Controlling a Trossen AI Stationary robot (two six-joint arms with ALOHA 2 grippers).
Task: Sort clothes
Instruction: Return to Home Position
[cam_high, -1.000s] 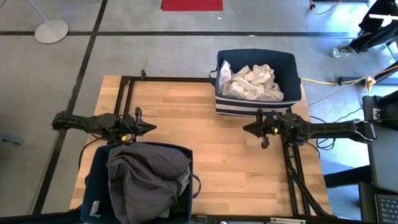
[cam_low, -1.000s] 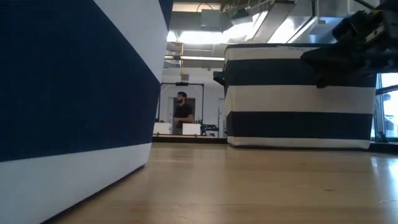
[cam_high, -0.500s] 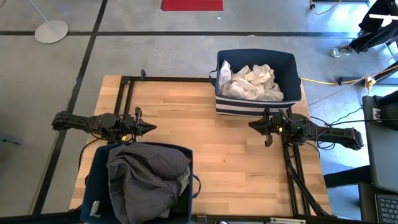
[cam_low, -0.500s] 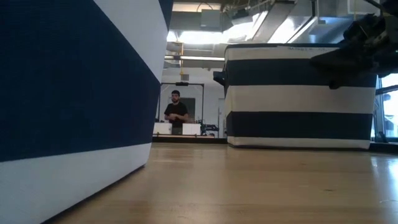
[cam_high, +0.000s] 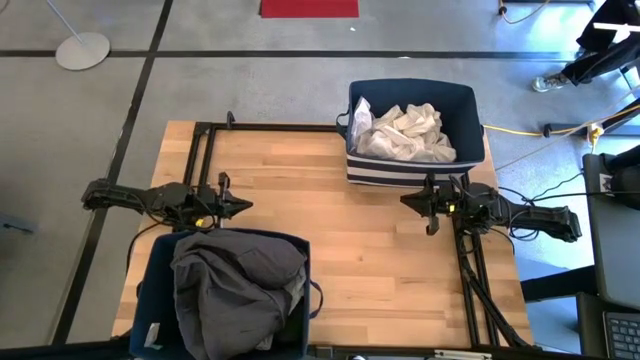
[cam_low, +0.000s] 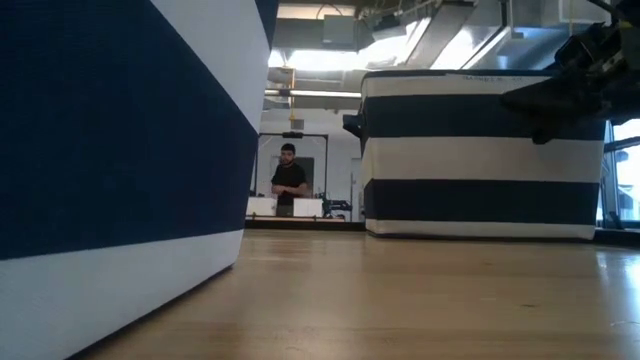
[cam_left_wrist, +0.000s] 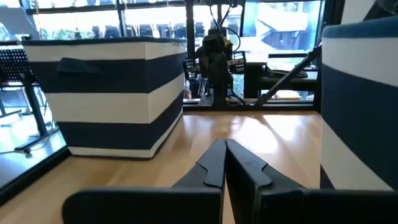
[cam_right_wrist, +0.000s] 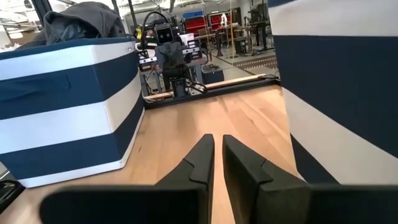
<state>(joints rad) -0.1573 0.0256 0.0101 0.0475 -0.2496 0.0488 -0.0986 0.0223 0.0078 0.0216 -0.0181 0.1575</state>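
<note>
Dark grey clothes (cam_high: 235, 283) are piled in the navy-and-white striped bin (cam_high: 295, 300) at the table's near left; their top also shows in the right wrist view (cam_right_wrist: 81, 18). White and cream clothes (cam_high: 405, 133) lie in the striped bin (cam_high: 415, 170) at the far right. My left gripper (cam_high: 246, 205) is shut and empty above the table, just beyond the near bin. My right gripper (cam_high: 404, 201) is shut and empty just in front of the far bin, and shows in the low view (cam_low: 510, 100).
The bare wooden tabletop (cam_high: 370, 260) lies between the two bins. A black frame (cam_high: 210, 130) runs along the table's far and side edges. A person (cam_low: 289, 185) stands far off in the room beyond the table.
My right gripper has drawn back a little toward the table's right edge, staying shut, then held still. The person in the room has shifted about.
</note>
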